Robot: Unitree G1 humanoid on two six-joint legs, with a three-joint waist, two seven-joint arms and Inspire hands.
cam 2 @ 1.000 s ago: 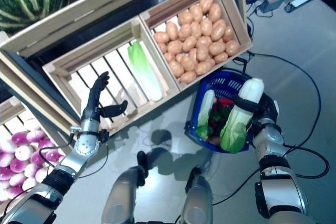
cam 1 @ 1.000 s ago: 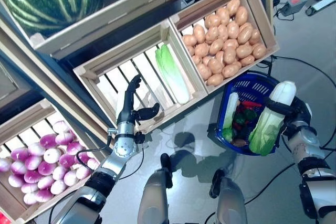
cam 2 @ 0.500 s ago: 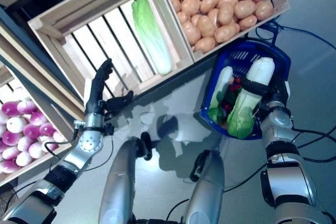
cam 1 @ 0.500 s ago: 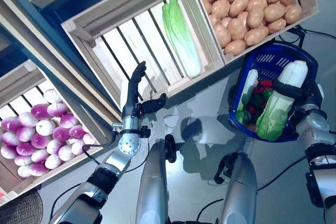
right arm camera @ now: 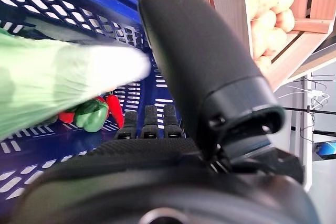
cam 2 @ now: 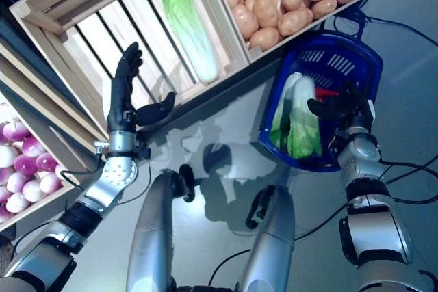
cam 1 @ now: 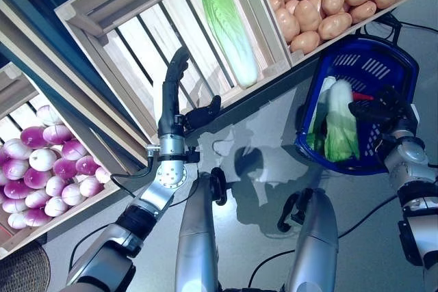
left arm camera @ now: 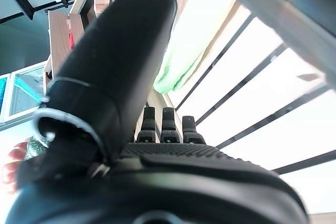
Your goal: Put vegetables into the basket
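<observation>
The right hand hangs over the blue basket with fingers straight and nothing in them; two napa cabbages lie inside the basket beside peppers. The left hand, fingers spread, reaches toward the slatted crate where another napa cabbage lies.

Open slatted crate, clear but for one cabbage along its right wall, with the left robot hand at its front rim; blue basket partly filled by two cabbages, the right robot hand above.
</observation>
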